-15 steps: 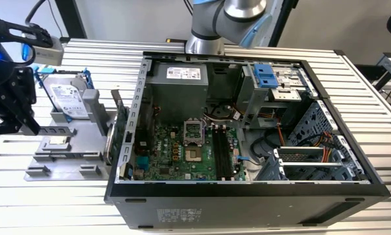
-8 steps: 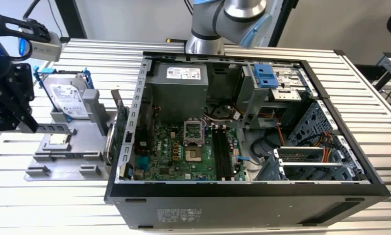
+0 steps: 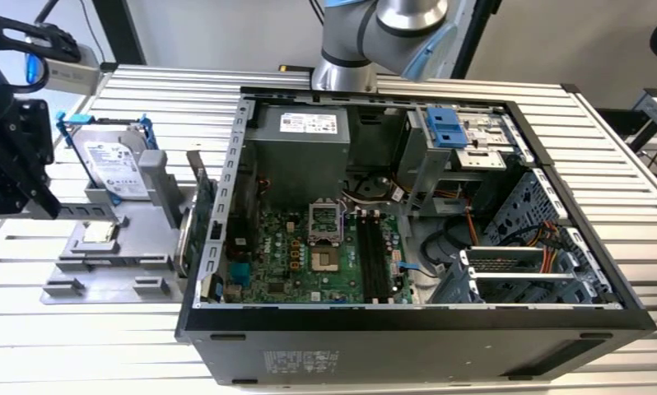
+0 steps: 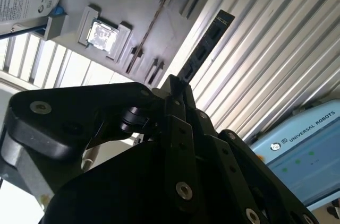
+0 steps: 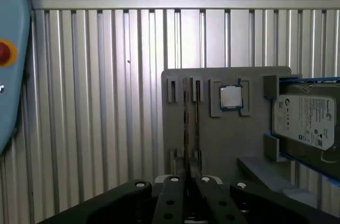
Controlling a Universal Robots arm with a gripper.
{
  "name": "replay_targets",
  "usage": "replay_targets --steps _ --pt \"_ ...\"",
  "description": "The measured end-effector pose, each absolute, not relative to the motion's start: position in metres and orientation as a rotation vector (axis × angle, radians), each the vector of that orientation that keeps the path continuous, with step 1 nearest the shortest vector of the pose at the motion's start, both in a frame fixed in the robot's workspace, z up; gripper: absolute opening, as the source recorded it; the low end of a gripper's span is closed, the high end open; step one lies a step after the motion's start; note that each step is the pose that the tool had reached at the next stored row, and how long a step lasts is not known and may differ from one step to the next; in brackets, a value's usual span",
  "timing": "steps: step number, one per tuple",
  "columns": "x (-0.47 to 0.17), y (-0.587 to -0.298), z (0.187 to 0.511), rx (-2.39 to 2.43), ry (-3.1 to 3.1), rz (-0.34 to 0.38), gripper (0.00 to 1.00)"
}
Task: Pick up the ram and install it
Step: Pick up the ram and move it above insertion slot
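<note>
My gripper (image 4: 175, 88) is shut on the ram (image 4: 204, 49), a thin dark stick that juts out from between the fingertips over the ribbed table. In the first wrist view the ram (image 5: 186, 123) shows edge-on as a narrow line rising from the gripper (image 5: 187, 179) across the grey fixture plate (image 5: 249, 144). In the exterior view the black gripper (image 3: 26, 193) hangs at the far left, beside that fixture (image 3: 109, 263). The open computer case (image 3: 417, 317) lies to the exterior view's right, with its black memory slots (image 3: 373, 255) on the green motherboard.
The fixture carries a silver hard drive (image 3: 114, 164) in a blue bracket, a processor chip (image 3: 98, 233) and an upright green card (image 3: 204, 222). Another thin stick (image 4: 154, 22) stands in a fixture slot. A pale blue pendant (image 4: 303, 149) lies on the table.
</note>
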State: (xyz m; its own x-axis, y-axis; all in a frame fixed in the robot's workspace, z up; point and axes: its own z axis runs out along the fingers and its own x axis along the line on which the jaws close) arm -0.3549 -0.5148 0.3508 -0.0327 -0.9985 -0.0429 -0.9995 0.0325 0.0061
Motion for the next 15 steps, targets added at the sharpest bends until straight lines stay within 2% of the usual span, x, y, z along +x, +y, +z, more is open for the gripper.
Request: replay_targets --steps 15 --pt "-0.355 -0.515 0.380 -2.166 2.238 0.053 0.00"
